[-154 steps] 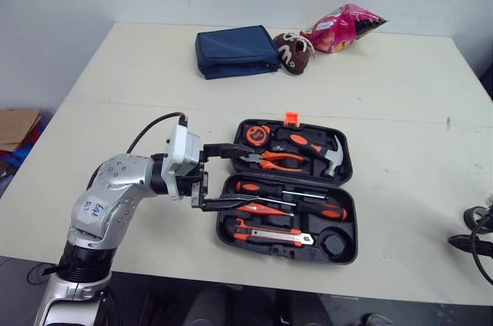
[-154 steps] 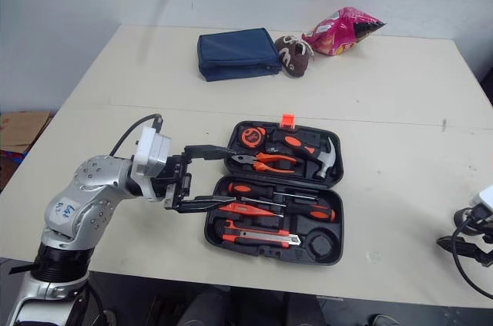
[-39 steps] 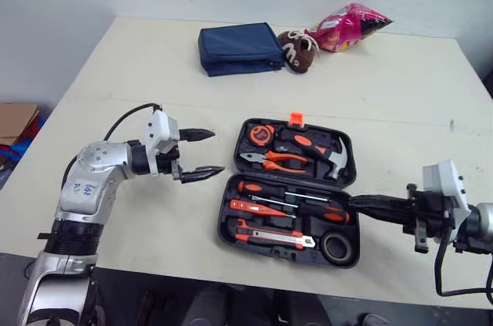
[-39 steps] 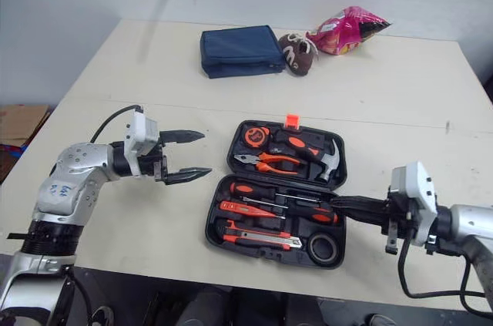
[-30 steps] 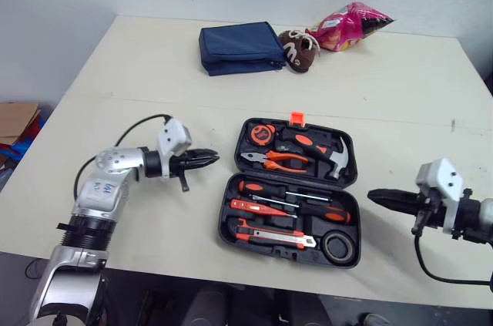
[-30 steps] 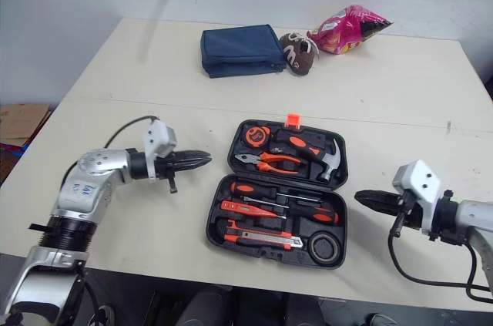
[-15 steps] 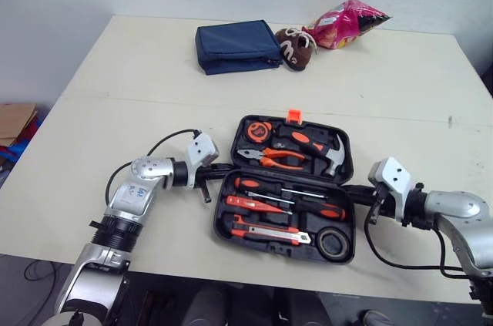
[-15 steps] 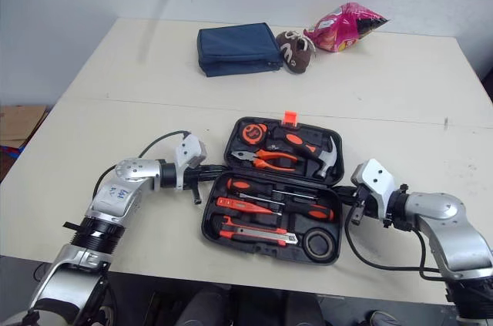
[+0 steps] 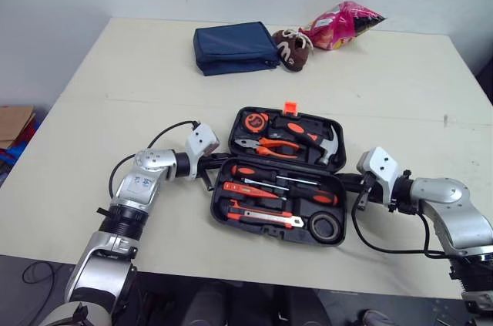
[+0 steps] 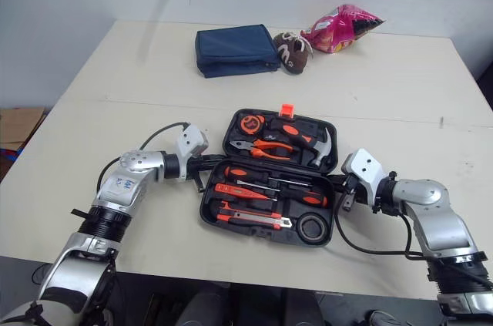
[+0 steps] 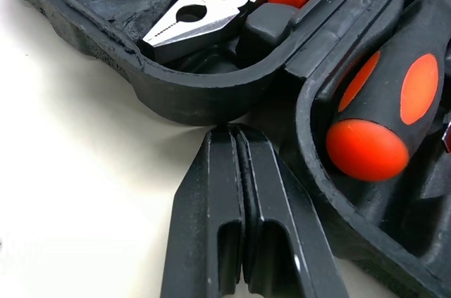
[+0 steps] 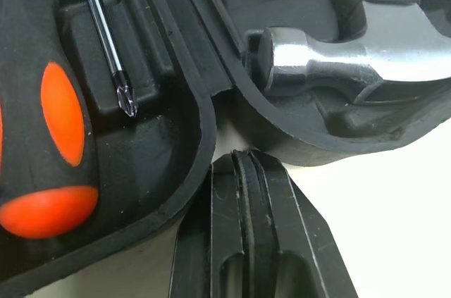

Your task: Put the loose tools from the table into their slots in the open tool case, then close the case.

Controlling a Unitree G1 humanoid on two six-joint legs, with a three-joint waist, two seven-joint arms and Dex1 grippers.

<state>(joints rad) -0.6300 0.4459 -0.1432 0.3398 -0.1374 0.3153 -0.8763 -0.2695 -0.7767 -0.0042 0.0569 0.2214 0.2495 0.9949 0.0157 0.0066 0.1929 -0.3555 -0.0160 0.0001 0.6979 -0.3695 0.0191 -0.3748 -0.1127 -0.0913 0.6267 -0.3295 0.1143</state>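
The black tool case (image 9: 223, 222) lies open on the table. Its far half holds a tape measure (image 9: 253, 120), pliers (image 9: 269, 143) and a hammer (image 9: 320, 145). Screwdrivers (image 9: 269, 174), a utility knife (image 9: 258, 218) and a tape roll (image 9: 325, 225) fill the near half. My left gripper (image 9: 212, 164) is shut, its tip at the left end of the hinge line, beside the pliers (image 11: 204, 2). Shut as well, my right gripper (image 9: 343, 182) meets the hinge's right end, close under the hammer head (image 12: 352, 58). Neither one holds anything.
A blue pouch (image 9: 235, 47), a brown plush shoe (image 9: 293, 39) and a pink snack bag (image 9: 347, 21) lie at the far side of the table. Bare tabletop (image 9: 115, 102) lies left and right of the case, and the near edge runs close below it.
The right arm swung inward from the table's right side and the left gripper came down, until their tips reached the two ends of the case's hinge. The left gripper, open over a second ago, has shut.
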